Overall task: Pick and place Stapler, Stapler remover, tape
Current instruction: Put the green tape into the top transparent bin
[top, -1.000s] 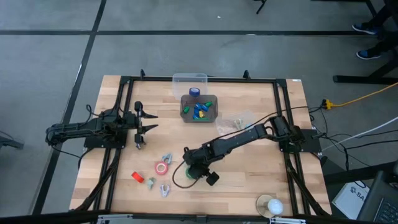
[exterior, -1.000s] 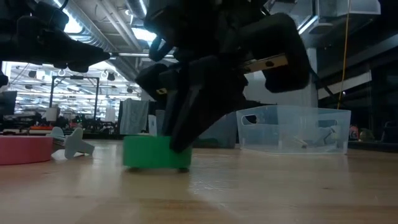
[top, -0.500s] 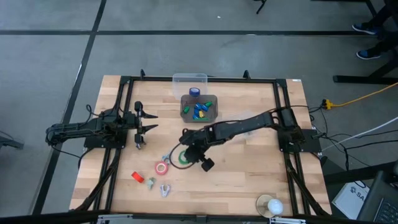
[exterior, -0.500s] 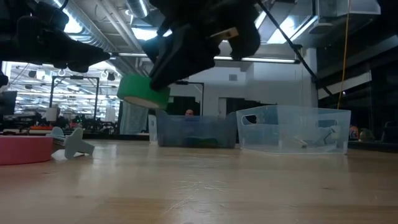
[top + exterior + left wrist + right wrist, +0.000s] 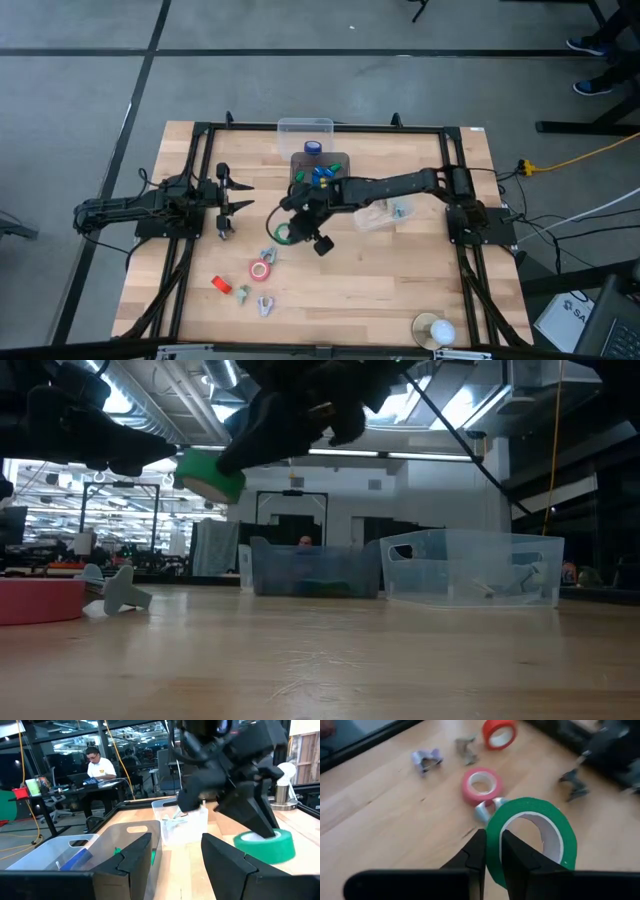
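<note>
The right gripper has its jaws nearly shut on the wall of the green tape, holding it up in the air above the counter, close to the grey bin. The tape looks light and stiff, so a pinch across its thin wall should hold, though the smooth side may slip. The right wrist view shows the pinch plainly, which the high view does not; the left gripper waits at the left edge, jaws open and empty.

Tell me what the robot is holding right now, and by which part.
The right end effector pinches the green tape roll by its ring wall, lifted off the table.
</note>
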